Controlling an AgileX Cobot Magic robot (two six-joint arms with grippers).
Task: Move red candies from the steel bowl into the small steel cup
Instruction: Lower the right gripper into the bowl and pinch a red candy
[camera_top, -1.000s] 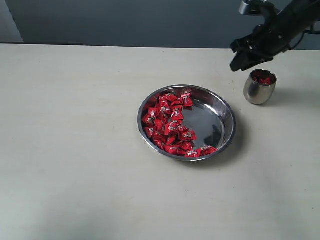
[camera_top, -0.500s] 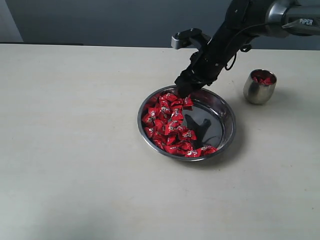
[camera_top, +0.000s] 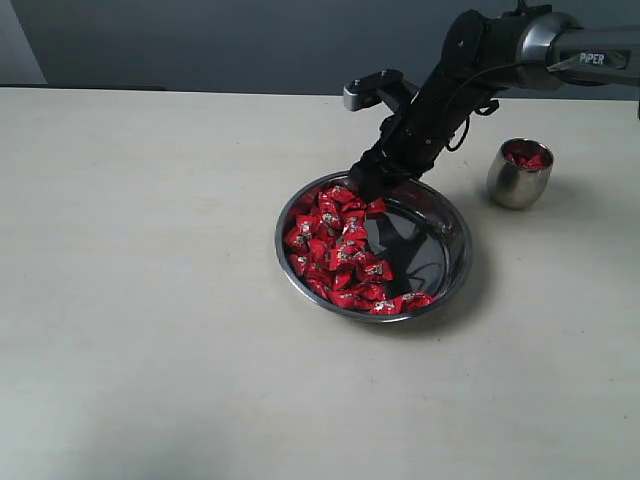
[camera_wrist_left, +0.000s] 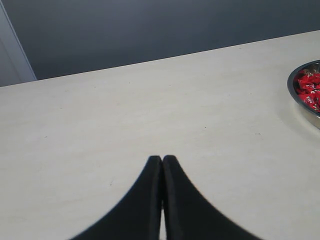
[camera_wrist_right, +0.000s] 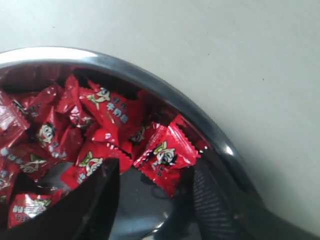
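The steel bowl (camera_top: 462, 250) sits mid-table with the red candies (camera_top: 335, 250) heaped along its left side. My right gripper (camera_top: 365, 185) reaches down into the bowl's far edge. In the right wrist view it (camera_wrist_right: 157, 190) is open just above the bowl floor, with one red candy (camera_wrist_right: 165, 157) lying between its fingertips, ungripped, close to the rim (camera_wrist_right: 165, 92). The small steel cup (camera_top: 519, 180) stands upright to the right of the bowl with a few red candies (camera_top: 525, 157) inside. My left gripper (camera_wrist_left: 162, 160) is shut and empty over bare table, outside the exterior view.
The table (camera_top: 150, 300) is a plain pale surface that ends at a dark wall behind. In the left wrist view the bowl's edge (camera_wrist_left: 302, 102) with candies (camera_wrist_left: 307, 90) shows far off to one side.
My right arm has swung from above the cup over to the bowl's far rim and come down among the candies. Its jaws have widened. The left gripper has stayed shut and still.
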